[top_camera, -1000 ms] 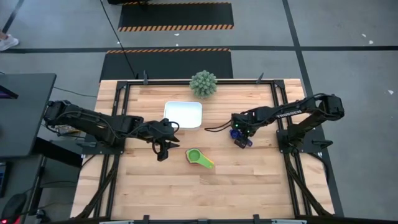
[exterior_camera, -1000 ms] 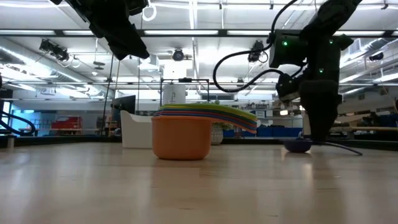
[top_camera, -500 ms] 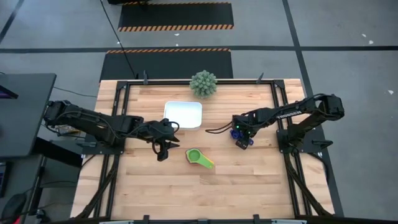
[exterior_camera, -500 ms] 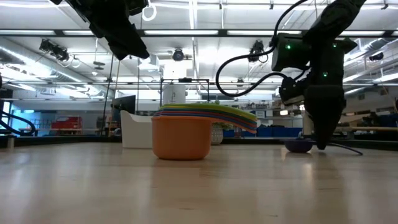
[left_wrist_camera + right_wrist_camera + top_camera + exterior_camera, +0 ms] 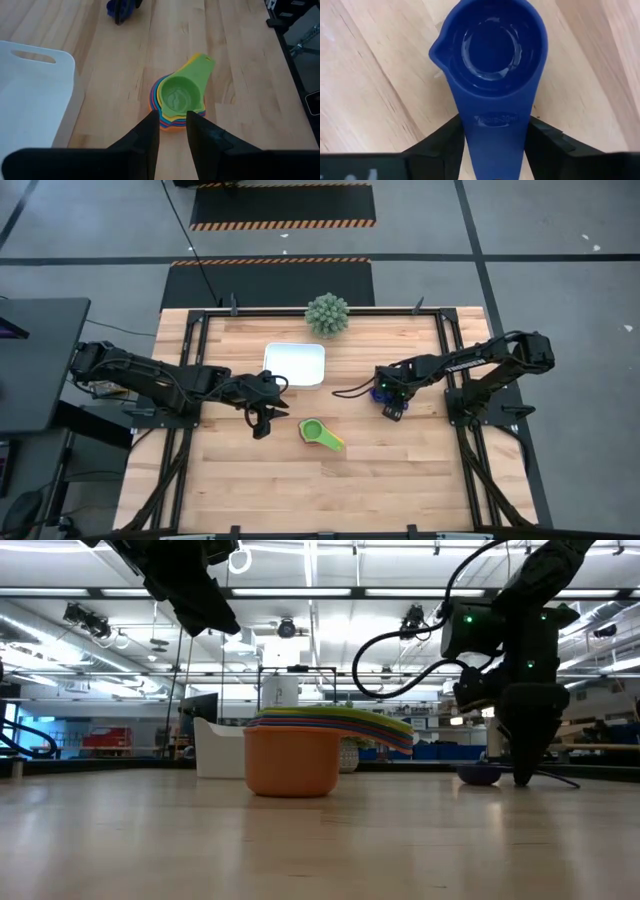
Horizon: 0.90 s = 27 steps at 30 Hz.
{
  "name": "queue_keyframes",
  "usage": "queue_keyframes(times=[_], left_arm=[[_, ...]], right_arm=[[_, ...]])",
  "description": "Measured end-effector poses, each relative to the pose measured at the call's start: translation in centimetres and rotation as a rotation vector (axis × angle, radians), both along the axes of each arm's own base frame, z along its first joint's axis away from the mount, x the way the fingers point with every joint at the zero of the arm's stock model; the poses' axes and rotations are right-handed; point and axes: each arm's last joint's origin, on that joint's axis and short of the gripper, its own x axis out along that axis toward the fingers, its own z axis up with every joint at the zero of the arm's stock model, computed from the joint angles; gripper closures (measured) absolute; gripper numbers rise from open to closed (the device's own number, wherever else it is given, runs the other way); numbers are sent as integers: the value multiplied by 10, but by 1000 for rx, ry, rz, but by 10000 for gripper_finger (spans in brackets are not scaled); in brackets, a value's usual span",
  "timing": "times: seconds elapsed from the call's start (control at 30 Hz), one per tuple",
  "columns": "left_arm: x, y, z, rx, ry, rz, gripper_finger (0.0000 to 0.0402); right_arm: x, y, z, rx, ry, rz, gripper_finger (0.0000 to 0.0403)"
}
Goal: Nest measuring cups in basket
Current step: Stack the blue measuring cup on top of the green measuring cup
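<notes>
A stack of nested measuring cups [image 5: 318, 432], green on top and orange at the bottom [image 5: 295, 755], sits on its base on the wooden table. One navy cup [image 5: 492, 45] rests apart on the table at the right [image 5: 478, 775], under my right gripper [image 5: 495, 125], which is shut on its handle. The white basket [image 5: 295, 364] lies flat toward the far side. My left gripper [image 5: 169, 122] hovers high above the table just left of the stack [image 5: 177, 97], slightly open with nothing between its fingers. My right gripper pinches the navy cup's flat handle [image 5: 495, 132] between its two fingers, one on each long edge, just behind the bowl. The fingers [image 5: 445, 142] come from above, pointing almost straight down. The cup stays upright with its base on the table.
A spiky grey-green ball plant [image 5: 327, 314] stands at the table's far edge behind the basket. Bare wood lies between the stack and the navy cup and across the near half of the table. Black frame rails run along both sides.
My right gripper has sunk slightly over the navy cup, rolled a little, and drawn its fingers together onto the cup's handle. The cup has stayed where it was on the table.
</notes>
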Motion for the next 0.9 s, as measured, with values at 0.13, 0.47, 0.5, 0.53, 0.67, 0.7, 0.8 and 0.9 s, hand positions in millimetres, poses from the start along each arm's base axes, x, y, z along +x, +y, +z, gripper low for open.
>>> queue_keyframes(times=[0.13,0.47,0.5,0.53,0.67,0.7,0.8,0.9], left_arm=[[0,0,0,-7,0,5,298],[3,0,4,-27,-48,15,298],[3,0,4,-27,-47,14,298],[3,0,4,-27,-46,14,298],[3,0,4,-8,-46,3,298],[3,0,4,-4,-46,4,298],[3,0,3,1,-45,10,298],[3,0,3,3,-44,11,298]], right_arm=[[3,2,1,-2,-25,26,227],[17,21,6,26,-150,113,223],[19,23,9,27,-160,119,224],[22,25,12,25,-174,127,224],[29,32,20,-2,-204,146,224],[31,33,23,-4,-218,146,224],[36,35,28,-4,-249,136,224],[40,38,34,1,-276,130,224]])
